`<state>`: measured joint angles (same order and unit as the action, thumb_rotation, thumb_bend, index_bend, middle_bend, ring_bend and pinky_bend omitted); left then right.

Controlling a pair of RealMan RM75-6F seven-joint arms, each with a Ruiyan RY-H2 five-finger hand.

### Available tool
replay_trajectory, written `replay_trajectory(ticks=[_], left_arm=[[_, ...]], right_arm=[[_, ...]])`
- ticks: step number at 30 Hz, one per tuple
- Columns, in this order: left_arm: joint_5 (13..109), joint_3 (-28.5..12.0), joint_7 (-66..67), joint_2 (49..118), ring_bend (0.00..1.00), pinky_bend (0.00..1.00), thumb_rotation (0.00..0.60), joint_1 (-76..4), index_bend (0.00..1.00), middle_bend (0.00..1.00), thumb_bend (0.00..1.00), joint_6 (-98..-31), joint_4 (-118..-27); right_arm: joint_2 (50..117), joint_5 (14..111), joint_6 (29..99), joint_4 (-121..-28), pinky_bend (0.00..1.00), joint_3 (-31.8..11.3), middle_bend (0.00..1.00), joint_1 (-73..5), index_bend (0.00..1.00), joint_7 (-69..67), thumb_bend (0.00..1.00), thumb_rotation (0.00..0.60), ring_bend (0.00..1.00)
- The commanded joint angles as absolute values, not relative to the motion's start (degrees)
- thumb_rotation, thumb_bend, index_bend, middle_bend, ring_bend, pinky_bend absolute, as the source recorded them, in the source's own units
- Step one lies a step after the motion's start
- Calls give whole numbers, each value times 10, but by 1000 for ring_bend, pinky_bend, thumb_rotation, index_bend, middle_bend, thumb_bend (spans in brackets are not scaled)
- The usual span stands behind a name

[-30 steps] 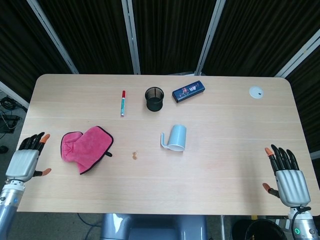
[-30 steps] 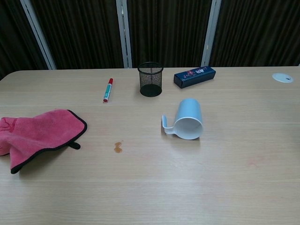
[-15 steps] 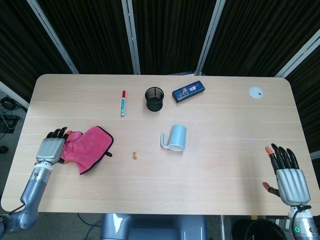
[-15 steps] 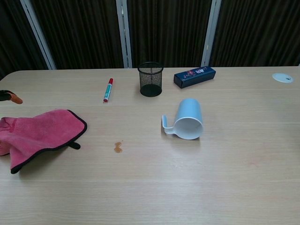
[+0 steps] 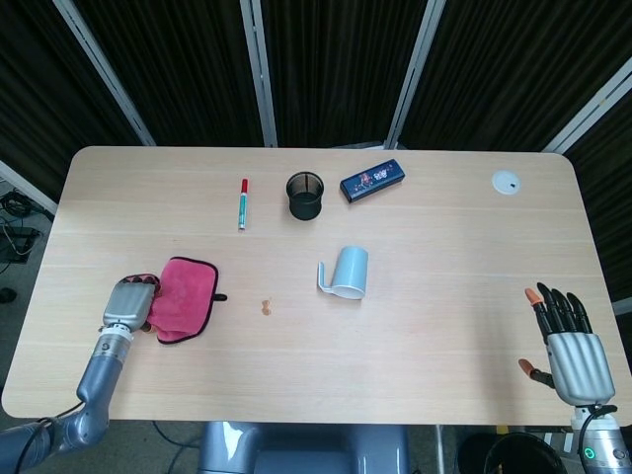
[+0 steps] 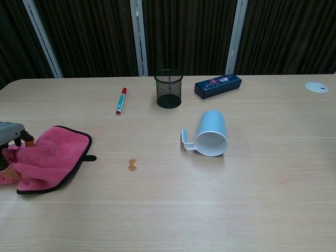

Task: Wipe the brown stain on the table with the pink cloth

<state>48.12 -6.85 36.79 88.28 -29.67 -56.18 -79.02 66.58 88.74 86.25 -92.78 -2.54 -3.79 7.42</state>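
The pink cloth [image 5: 190,298] [image 6: 52,156] lies bunched on the table's left side, its black-trimmed edge toward the stain. My left hand [image 5: 129,304] [image 6: 11,137] sits on the cloth's left end with fingers curled into the fabric, gripping it. The small brown stain [image 5: 266,305] [image 6: 132,165] is on bare wood a short way right of the cloth. My right hand [image 5: 568,346] hovers at the table's front right edge, fingers spread and holding nothing; the chest view does not show it.
A light blue mug [image 5: 348,272] [image 6: 210,134] lies on its side right of the stain. Further back are a black mesh pen holder [image 5: 305,195] [image 6: 168,88], a marker [image 5: 242,202] [image 6: 121,100], a dark blue box [image 5: 372,180] [image 6: 218,85] and a white disc [image 5: 507,182] [image 6: 316,86].
My left hand came from the table's left edge onto the cloth and closed on it. The cloth has bunched up and shifted slightly. The right hand stayed put.
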Motion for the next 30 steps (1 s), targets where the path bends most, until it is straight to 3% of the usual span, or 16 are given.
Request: replay_trajectory(ticks=[1,7,17,30], left_arm=[[512,-67,339,903,525,523,600,-290,846,601,442,-588,-772],[590,-78,267,917,561,549,600,-287,888,639,462,-636,-764],[709,-113,244,948,563,551,600,-346,893,644,450,-673,-847],[754,-84,282,1046,563,551,600,-391,893,641,444,-650,-830]], right_arm=[[665,888,864,-928,0,-25,0,-37,32,72,0,600,0],[665,891,867,-930,0,-25,0,-37,33,70,0,600,0],[663,884,859,-933,0,-27,0,-39,33,61,0,600,0],[659,878,855,-930,0,-30,0,-41,33,50,0,600,0]])
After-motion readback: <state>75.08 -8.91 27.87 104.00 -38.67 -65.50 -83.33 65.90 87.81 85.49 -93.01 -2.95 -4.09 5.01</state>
